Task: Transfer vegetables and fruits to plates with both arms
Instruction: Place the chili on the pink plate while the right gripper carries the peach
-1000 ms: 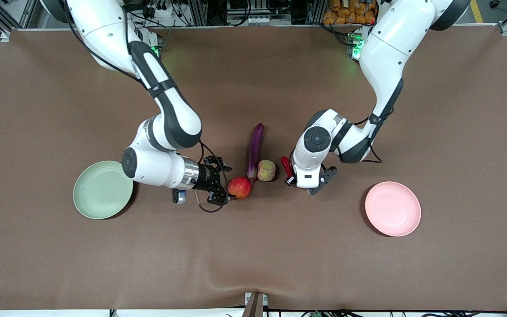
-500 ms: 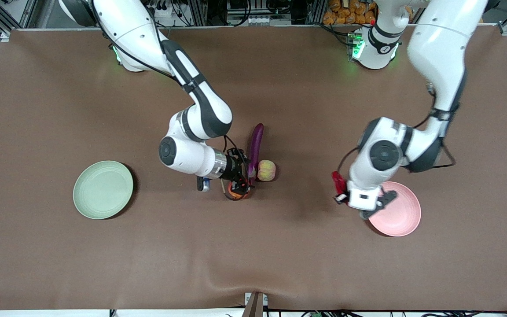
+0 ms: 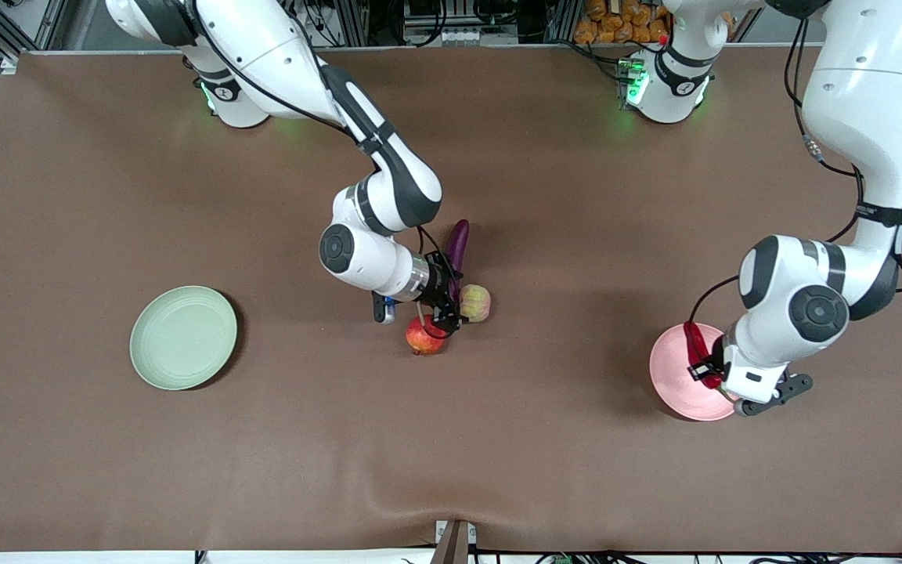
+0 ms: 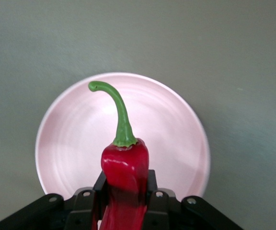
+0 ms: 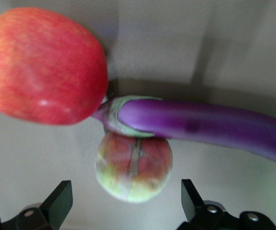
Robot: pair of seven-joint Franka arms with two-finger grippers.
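**Chili over the pink plate, three pieces crowded under the other arm**

The left gripper hangs over the round pale pink plastic plate, clenched on the glossy red chili pepper low on its body, the thin green stem pointing away from the fingers. In the left wrist view the pepper sits over the middle of the plate, so a release looks likely to land inside the rim. The risk is a bounce or roll: the pepper is smooth and curved, and if it is let go from high up it could slide over the shallow rim onto the brown table cover.

The right gripper is the greater worry. Its fingers are spread wide over a tight cluster near the table's middle: the long slender purple eggplant, the round red pomegranate and the round yellowish-pink peach. The eggplant's stem end lies against the peach and just beside the pomegranate (the wrist view shows all three nearly touching). Closing here may catch two pieces at once, or a finger may nudge a round fruit and set it rolling. The eggplant, gripped near one end, would likely tilt or slip.

The round pale green plastic plate sits bare toward the right arm's end, well apart from the cluster, so any loose grasp has a long carry to survive.
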